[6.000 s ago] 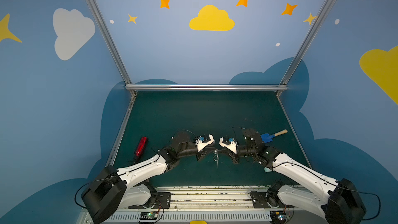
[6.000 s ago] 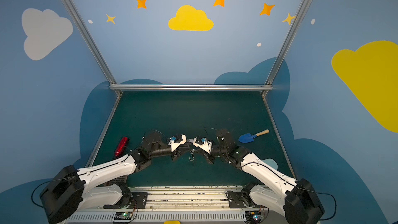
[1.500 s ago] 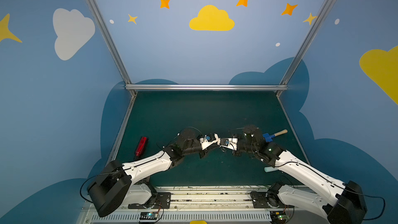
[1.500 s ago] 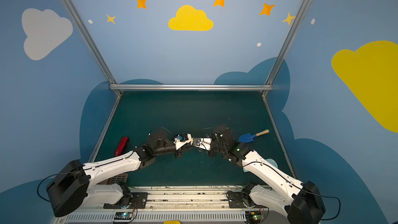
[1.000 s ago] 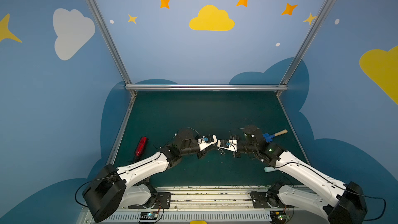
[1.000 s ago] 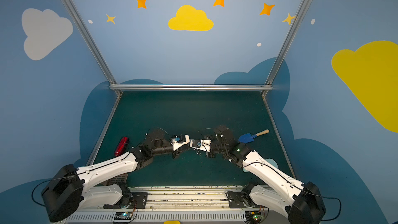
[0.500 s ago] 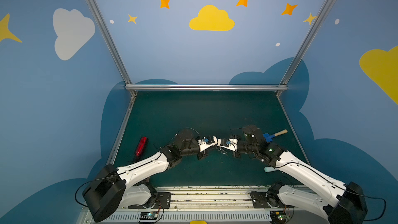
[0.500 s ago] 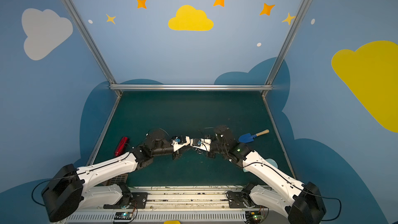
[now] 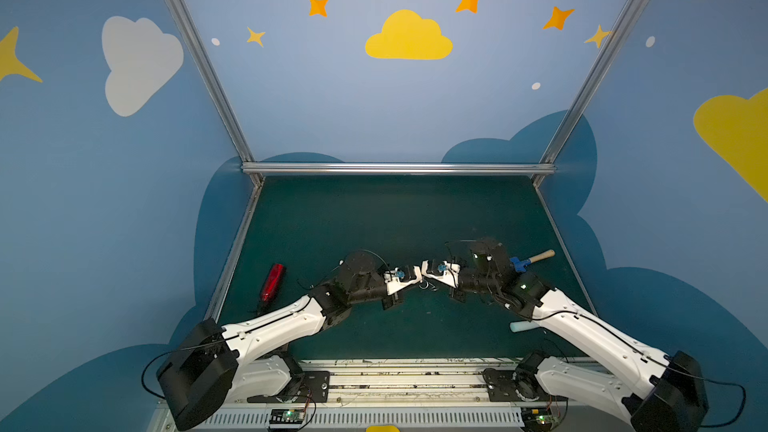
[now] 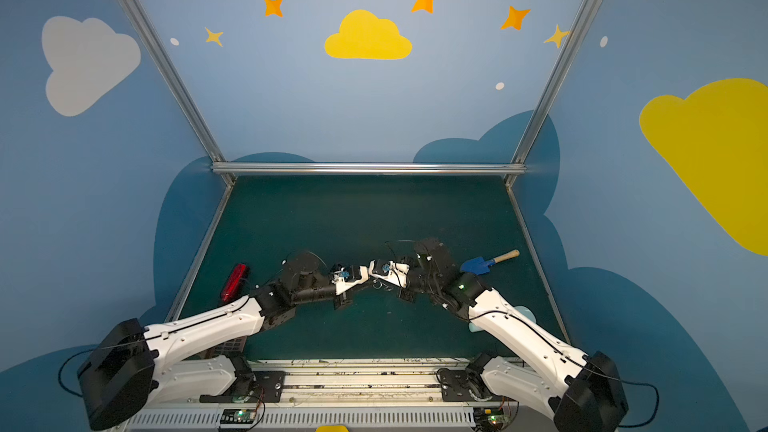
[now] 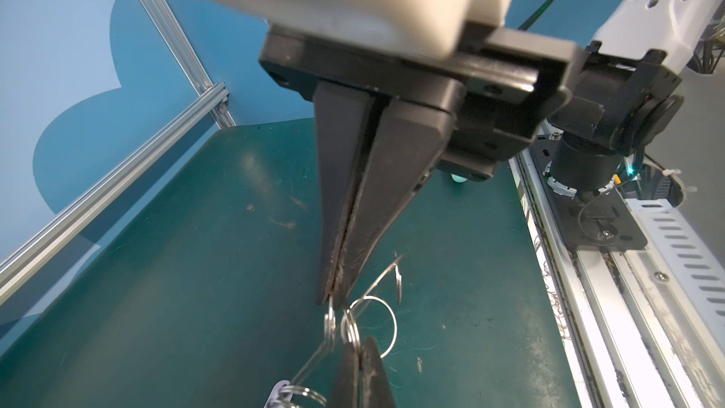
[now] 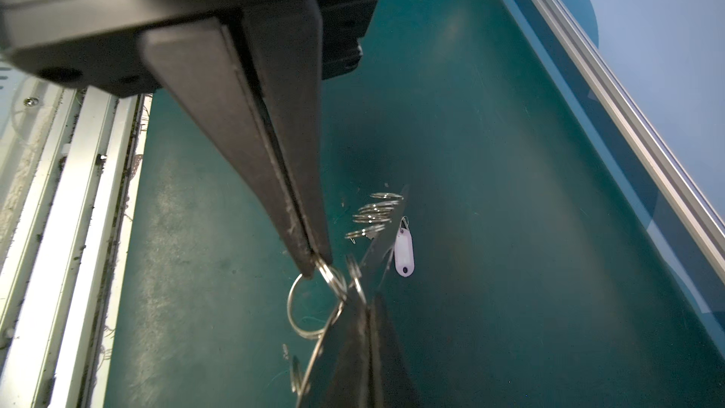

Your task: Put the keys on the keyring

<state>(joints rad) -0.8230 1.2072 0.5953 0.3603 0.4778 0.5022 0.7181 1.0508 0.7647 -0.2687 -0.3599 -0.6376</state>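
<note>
The keyring [image 12: 380, 247] is held up over the front middle of the green table [image 9: 395, 218]. The left gripper [image 12: 312, 263] and the right gripper [image 11: 332, 298] are each closed on one of its split rings, and the one key [image 12: 404, 251] dangles just beside its plate. Open mat stretches behind to the back rail; one red gadget [image 9: 272, 282] lies near the left edge, while one blue shovel [image 9: 530, 260] and one pale spatula [image 9: 523, 327] lie beside the right arm.

Green mat [image 9: 395, 218] w/ red gadget [image 9: 272, 282], shovel [image 9: 532, 260]
</note>
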